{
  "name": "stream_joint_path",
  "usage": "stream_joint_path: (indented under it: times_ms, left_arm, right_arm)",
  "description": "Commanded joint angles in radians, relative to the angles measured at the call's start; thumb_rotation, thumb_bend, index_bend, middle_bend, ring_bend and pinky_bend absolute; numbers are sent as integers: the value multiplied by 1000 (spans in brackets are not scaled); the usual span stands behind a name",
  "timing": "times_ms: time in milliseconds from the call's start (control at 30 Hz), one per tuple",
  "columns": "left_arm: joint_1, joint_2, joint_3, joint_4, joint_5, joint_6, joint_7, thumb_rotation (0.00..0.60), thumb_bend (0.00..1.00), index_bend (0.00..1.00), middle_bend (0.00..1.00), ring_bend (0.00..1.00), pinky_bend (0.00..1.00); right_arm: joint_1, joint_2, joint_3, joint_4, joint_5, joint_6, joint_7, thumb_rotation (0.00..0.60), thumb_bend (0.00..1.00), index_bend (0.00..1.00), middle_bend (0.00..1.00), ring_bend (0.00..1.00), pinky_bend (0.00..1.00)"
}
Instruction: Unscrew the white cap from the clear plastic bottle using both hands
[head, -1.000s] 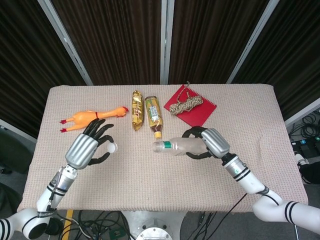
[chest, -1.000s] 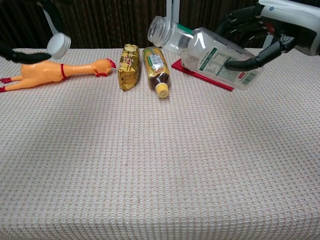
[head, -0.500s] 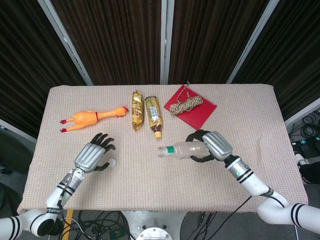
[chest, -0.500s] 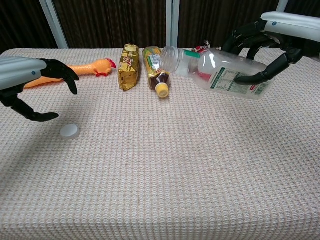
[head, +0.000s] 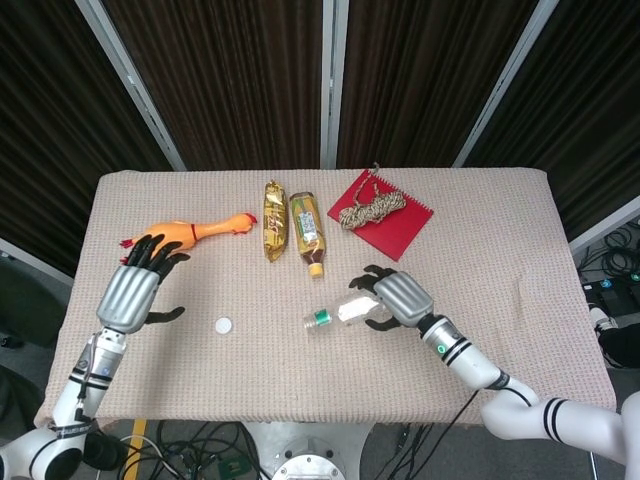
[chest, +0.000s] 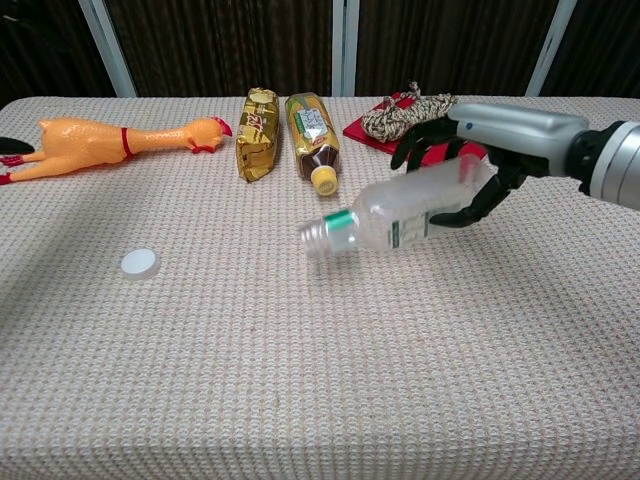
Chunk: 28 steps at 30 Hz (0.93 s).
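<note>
The white cap (head: 223, 324) lies by itself on the cloth, also low at the left in the chest view (chest: 139, 262). My left hand (head: 130, 295) hovers to its left with fingers spread and nothing in it, fingertips close to the rubber chicken's tail. The clear plastic bottle (head: 340, 313) has an uncapped neck with a green ring, pointing left. It lies almost flat, low over the table (chest: 390, 218). My right hand (head: 395, 298) grips it at the base end, fingers curled round it (chest: 480, 160).
An orange rubber chicken (head: 185, 232) lies at the back left. A gold snack pack (head: 274, 220) and a tea bottle with a yellow cap (head: 308, 232) lie side by side at the back middle. A red notebook (head: 395, 228) carries a coil of rope (head: 372, 209).
The left hand let go of the cap, which now lies on the cloth, and drew back to the left. The right hand lowered the bottle from mid-air to just above the table.
</note>
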Motion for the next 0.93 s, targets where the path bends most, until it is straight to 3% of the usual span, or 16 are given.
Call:
stream_joint_path:
  times_ms: [33,233,567,933]
  left_arm:
    - [13,26,1,-12,-4,0,-18,600,107,225,126,16,5]
    - [51,78,6,-13,-22,21,-45,600,108,226,126,16,5]
    - [177,137,32,32,-50,126,-140,600,107,226,126,16,5]
    - [340,150,91,-34,2,318,-91,600,105,226,126,16,5]
  right_arm:
    - [12,-24,1,2,23,-25,-33,600,256,35,168,13,161]
    - [-36,58,3,-77,1,51,21,600,206,0,54,0,61]
    - [-287,268,-17,-139,-40,419,117,600,221,10,166,0,134]
    - [-505,368,-75,-193,-60,636,133,600,219,21,156,0,127]
